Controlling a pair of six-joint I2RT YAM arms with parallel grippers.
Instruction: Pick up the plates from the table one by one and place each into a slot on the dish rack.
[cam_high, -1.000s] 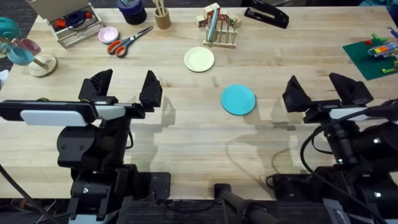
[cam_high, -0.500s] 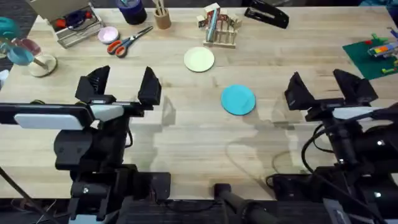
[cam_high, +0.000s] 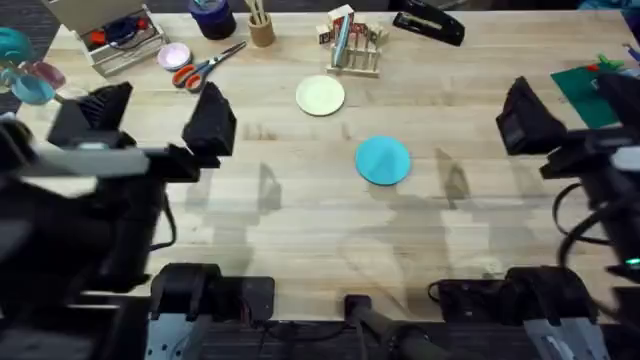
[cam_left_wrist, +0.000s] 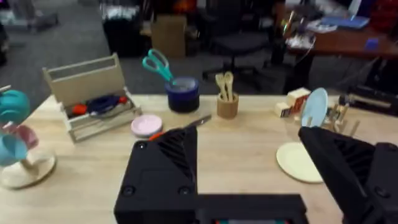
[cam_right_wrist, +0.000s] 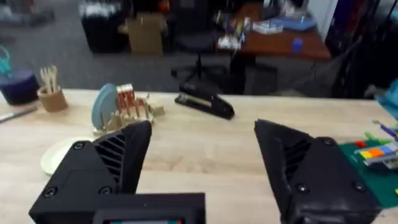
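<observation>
Left claw (cam_high: 150, 115) spread wide, empty, raised over the desk's (cam_high: 300, 230) left side. Right claw (cam_right_wrist: 202, 177) likewise spread, empty, raised over the right side. Cream plate (cam_high: 320, 96) flat on the desk just in front of the rack (cam_high: 353, 50). Turquoise plate (cam_high: 383, 160) flat near mid-desk, apart from the cream one, between the two arms. Rack at the far edge, already holding a pale blue plate (cam_left_wrist: 315, 107) upright in a slot. Scissors (cam_high: 205, 65) and pink dish (cam_high: 174, 55) off to the far left.
</observation>
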